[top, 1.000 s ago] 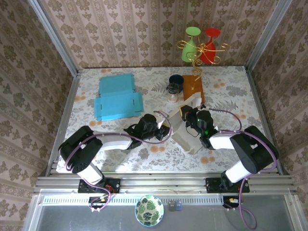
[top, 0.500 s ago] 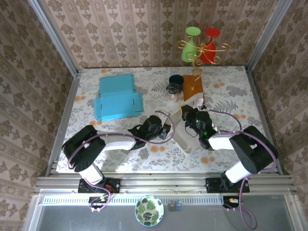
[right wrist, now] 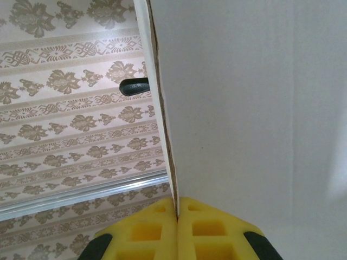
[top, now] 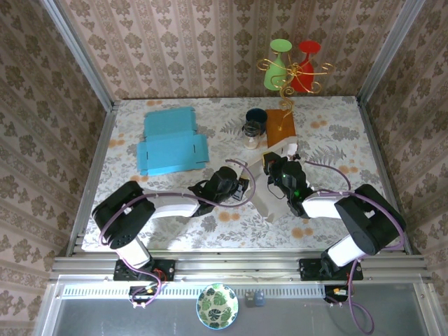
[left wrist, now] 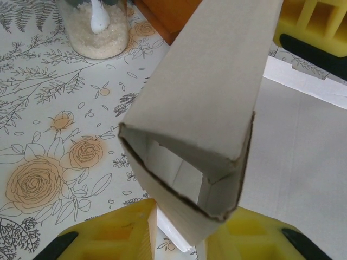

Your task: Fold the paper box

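The paper box (top: 270, 200) is pale cardboard, partly folded, held up between my two grippers at the table's middle. My left gripper (top: 242, 190) comes at it from the left. In the left wrist view a folded, hollow side wall of the box (left wrist: 206, 92) runs down between the yellow fingers (left wrist: 108, 238), and the left gripper (left wrist: 181, 241) is part open around its lower end. My right gripper (top: 275, 172) holds the box from the far right. In the right wrist view a thin panel edge (right wrist: 162, 108) goes into the seam of the right gripper (right wrist: 177, 216), which is shut on it.
One flat blue box lies at the back left. A glass jar of white grains (top: 251, 133) (left wrist: 97, 27), a dark cup (top: 255, 116) and an orange box (top: 279, 126) stand just behind the grippers. Green and red glasses on a gold stand (top: 294, 66) are at the back.
My left gripper has turned a little, almost in place. The box has been drawn in and stands more upright, and more of the orange box behind it shows.
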`<state>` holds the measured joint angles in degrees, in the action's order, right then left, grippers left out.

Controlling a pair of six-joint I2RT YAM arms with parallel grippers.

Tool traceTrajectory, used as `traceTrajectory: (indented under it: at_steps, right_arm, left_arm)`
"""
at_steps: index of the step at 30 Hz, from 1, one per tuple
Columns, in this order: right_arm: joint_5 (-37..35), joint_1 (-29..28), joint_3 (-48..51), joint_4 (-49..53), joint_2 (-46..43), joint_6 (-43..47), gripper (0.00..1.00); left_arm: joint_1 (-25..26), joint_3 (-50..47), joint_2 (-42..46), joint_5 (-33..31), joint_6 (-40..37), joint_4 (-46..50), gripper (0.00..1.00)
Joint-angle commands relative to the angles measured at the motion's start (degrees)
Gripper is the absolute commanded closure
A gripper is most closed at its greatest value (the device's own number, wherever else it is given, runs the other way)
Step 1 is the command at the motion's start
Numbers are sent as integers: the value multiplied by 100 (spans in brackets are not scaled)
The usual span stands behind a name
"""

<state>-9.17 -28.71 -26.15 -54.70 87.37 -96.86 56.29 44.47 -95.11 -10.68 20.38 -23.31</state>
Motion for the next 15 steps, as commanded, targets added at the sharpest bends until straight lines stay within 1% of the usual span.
traceTrajectory:
  at_steps: [1, 6, 15]
  right_arm:
    - [-176, -168, -56, 357, -98, -222, 100]
    - [-633, -316, -118, 860, -299, -390, 100]
    - [-1393, -657, -253, 797, 57, -687, 100]
  left_arm:
    - [48, 254, -105, -201, 125, -174, 70]
    - [63, 278, -144, -555, 272, -173, 69]
    - [-81, 406, -349, -614, 271, -303, 68]
